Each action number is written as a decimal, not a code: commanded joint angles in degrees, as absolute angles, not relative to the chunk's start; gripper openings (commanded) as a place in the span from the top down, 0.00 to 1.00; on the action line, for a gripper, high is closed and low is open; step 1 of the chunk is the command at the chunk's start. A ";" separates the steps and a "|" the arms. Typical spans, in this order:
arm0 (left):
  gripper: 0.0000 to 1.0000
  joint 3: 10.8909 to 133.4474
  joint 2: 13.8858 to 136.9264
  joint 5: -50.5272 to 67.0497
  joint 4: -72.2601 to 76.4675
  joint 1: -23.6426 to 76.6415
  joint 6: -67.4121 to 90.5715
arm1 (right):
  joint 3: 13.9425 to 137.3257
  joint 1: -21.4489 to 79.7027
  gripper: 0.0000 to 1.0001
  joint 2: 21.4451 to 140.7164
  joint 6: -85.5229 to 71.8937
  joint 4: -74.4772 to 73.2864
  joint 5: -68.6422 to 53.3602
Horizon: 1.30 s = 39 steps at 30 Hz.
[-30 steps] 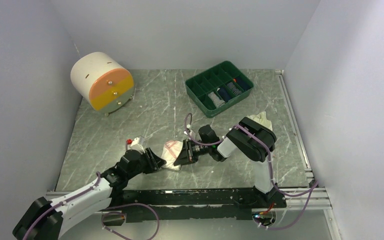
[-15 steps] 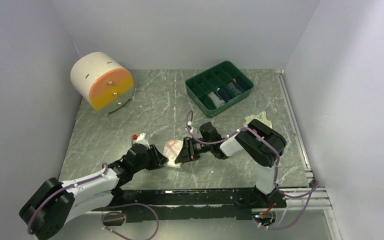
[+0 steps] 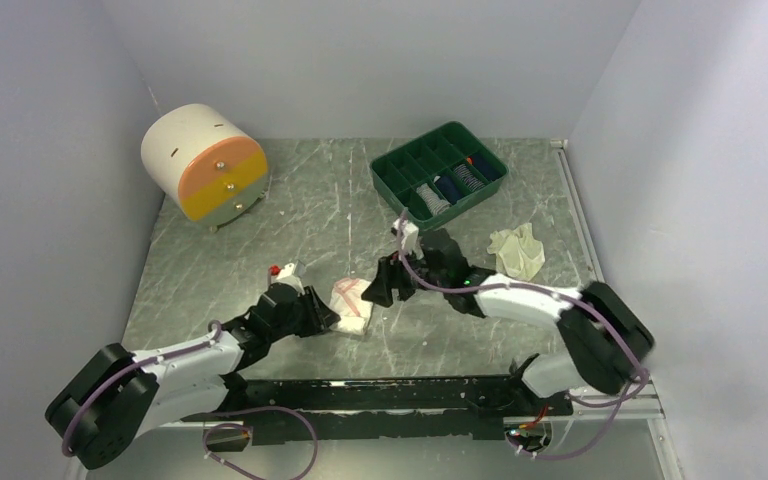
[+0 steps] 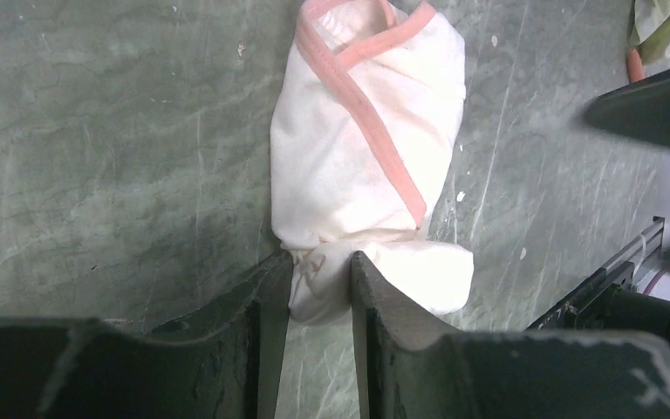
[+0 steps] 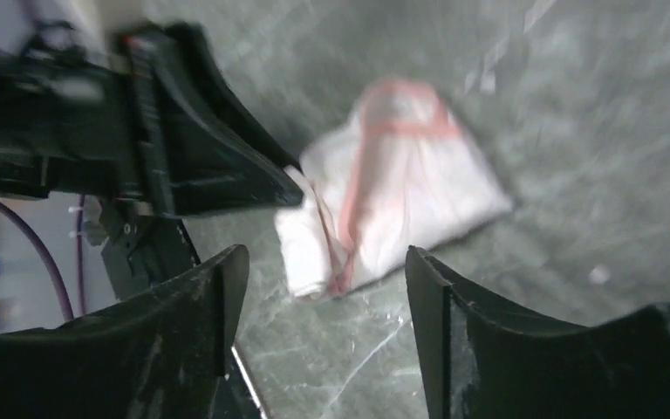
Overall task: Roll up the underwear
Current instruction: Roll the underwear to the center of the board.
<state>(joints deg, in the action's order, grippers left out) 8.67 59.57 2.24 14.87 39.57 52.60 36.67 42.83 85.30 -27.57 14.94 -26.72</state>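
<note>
Now, where does the pink-trimmed underwear (image 4: 366, 166) lie?

On the marbled grey-green table (image 3: 300, 220), as a soft white bundle between the two grippers. The cream underwear (image 3: 517, 250) lies crumpled well apart, near the green tray (image 3: 394, 203). Some of its compartments hold small rolled items (image 3: 450, 186).

And the jaws?

Left gripper (image 4: 321, 271): closed on the bundle's near end, pinching a fold. Right gripper (image 5: 327, 262): spread wide, holding nothing, just beside the bundle.

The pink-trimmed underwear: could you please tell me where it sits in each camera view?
Top external: pink-trimmed underwear at centre, between left hand and right hand.
Left wrist: upper centre, near end pinched by left hand.
Right wrist: centre-right, beyond the open right hand.
Shared landmark: its pink band.
</note>
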 commanded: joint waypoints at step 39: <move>0.65 13.68 65.28 2.29 -2.53 40.07 46.44 | 29.73 69.55 0.66 94.22 34.97 36.83 -0.29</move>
<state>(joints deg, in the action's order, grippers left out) 15.16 63.64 2.98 7.01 39.68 49.17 28.03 69.43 93.25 35.94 36.91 -1.78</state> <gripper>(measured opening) 0.353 0.356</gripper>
